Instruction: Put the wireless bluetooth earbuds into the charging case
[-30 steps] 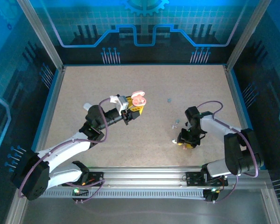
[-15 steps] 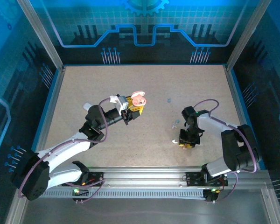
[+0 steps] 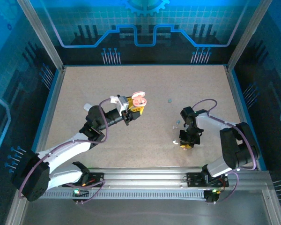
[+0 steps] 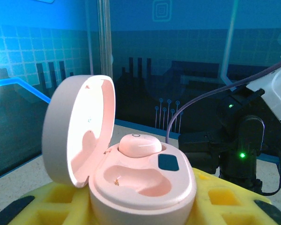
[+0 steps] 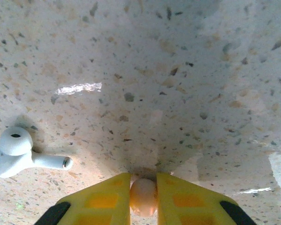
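Right pincer (image 5: 144,182), down at the table (image 3: 84,93), is pressed together on a pinkish earbud (image 5: 144,197). A white stemmed earbud (image 5: 18,152) lies near it. Farther in, the left pincer (image 3: 135,111) pinches the open pink case (image 4: 178,187): one seated earbud (image 4: 139,144), one empty socket (image 4: 131,180). The case lies left of and beyond the held earbud.

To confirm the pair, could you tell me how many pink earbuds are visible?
2. One pink earbud sits in the open pink case; the other earbud is pinched in the right claw. Others may be hidden.
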Robot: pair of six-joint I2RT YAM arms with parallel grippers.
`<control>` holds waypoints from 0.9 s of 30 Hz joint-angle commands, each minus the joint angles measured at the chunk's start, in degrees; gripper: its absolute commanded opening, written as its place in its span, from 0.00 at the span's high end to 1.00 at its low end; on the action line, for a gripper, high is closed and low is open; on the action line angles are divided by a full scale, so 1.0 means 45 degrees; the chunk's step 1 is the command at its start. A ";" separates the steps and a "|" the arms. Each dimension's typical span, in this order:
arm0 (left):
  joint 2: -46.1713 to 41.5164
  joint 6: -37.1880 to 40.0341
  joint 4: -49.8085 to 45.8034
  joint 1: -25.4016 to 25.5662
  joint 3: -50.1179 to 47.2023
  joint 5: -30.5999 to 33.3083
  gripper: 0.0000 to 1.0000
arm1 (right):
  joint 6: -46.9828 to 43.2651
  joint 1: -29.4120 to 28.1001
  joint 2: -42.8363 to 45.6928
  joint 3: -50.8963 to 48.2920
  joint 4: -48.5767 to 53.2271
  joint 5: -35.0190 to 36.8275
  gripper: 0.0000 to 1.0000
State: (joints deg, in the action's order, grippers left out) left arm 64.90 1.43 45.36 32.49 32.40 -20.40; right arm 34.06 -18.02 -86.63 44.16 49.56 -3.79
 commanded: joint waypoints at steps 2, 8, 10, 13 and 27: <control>0.0099 -0.0041 0.0466 0.0037 -0.0116 0.0022 0.61 | -0.0006 -0.0158 0.0887 0.0575 0.0579 -0.0235 0.85; 0.0071 0.0164 0.0307 0.0041 -0.0169 0.0339 0.61 | -0.0100 0.0502 0.3015 0.1188 -0.0563 -0.4512 0.85; 0.0059 0.0296 0.0162 0.0028 -0.0223 0.0499 0.61 | 0.0283 0.0904 0.3531 0.1303 -0.1581 -0.6665 0.85; 0.0123 0.0441 0.0114 0.0037 -0.0257 0.0630 0.61 | 0.1054 0.1158 0.3668 0.1736 -0.3220 -0.9413 0.85; 0.1055 0.0943 0.0127 0.0262 -0.0074 0.1102 0.61 | 0.4871 0.1002 0.2906 0.2973 -0.8438 -1.3445 0.82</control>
State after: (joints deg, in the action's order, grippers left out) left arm 68.99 3.60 44.84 32.80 32.29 -16.91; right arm 51.53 -13.34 -72.95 55.20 17.30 -59.77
